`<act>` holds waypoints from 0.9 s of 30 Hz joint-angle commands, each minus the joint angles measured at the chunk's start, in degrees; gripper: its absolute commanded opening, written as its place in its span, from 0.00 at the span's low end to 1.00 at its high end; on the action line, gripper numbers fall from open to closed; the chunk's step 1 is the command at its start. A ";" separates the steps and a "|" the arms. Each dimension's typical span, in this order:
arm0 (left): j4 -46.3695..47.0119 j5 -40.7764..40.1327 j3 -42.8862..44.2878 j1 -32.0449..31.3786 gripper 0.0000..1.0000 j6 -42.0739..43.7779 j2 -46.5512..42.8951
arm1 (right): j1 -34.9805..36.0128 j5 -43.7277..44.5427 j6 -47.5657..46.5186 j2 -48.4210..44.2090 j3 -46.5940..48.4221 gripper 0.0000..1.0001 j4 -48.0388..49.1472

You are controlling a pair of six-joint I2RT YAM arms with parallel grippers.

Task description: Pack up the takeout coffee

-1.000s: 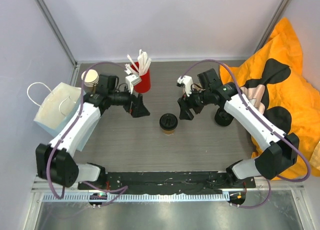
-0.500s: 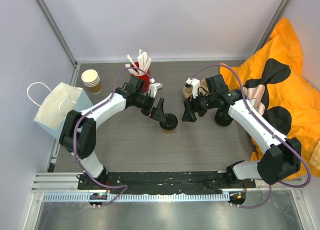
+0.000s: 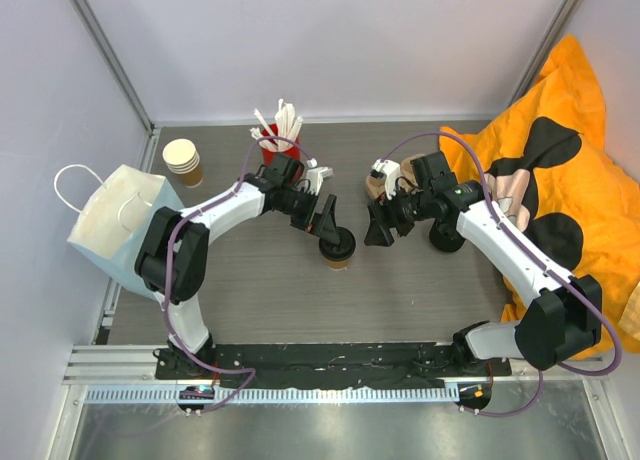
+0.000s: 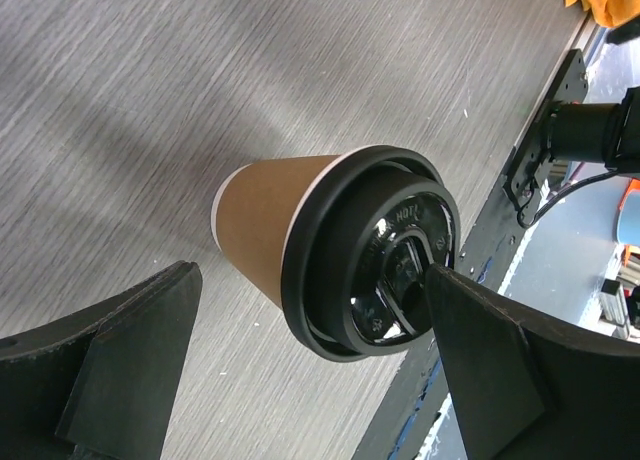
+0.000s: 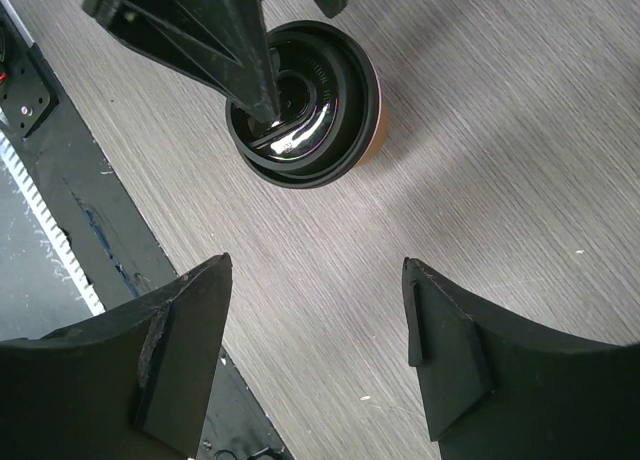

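Takeout coffee (image 3: 337, 247) now sits between the wide-open jaws of my left gripper (image 3: 326, 224) — freshly swung in, ready to clamp; right gripper (image 3: 379, 226) beside it gapes empty.

Red stick cup (image 3: 291, 147), cup stack (image 3: 182, 160), bag (image 3: 118, 222), orange cloth (image 3: 572, 120).

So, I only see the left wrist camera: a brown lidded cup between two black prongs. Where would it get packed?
Observer: The top view shows a white paper bag with handles, standing at the left edge of the table, away from the coffee cup.
Operator: What's the other arm up to?
Observer: Its pincer hangs open just right of the cup, not touching it.
Operator: Anything else around?
Observer: A red cup of white sticks stands near the table's back edge.
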 commanded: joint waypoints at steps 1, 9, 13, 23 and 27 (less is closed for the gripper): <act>1.98 -0.75 2.09 -0.34 1.00 -0.76 0.82 | 0.13 -1.75 0.62 -2.37 -0.17 0.73 1.81; 2.51 -1.02 0.25 -0.43 0.74 -0.15 2.14 | 0.13 -3.68 1.24 -2.46 -0.70 0.71 2.34; 3.12 -0.14 -0.19 -0.43 0.55 0.03 3.20 | 0.13 -5.27 2.12 -2.11 -1.58 0.70 3.48; 3.12 0.21 -0.46 -0.43 0.53 0.29 6.89 | -1.53 -10.71 6.33 1.66 -4.48 0.66 8.93; 3.39 -1.19 -0.98 -0.43 0.53 0.29 7.50 | -4.25 -14.23 7.56 6.05 -3.78 0.59 9.90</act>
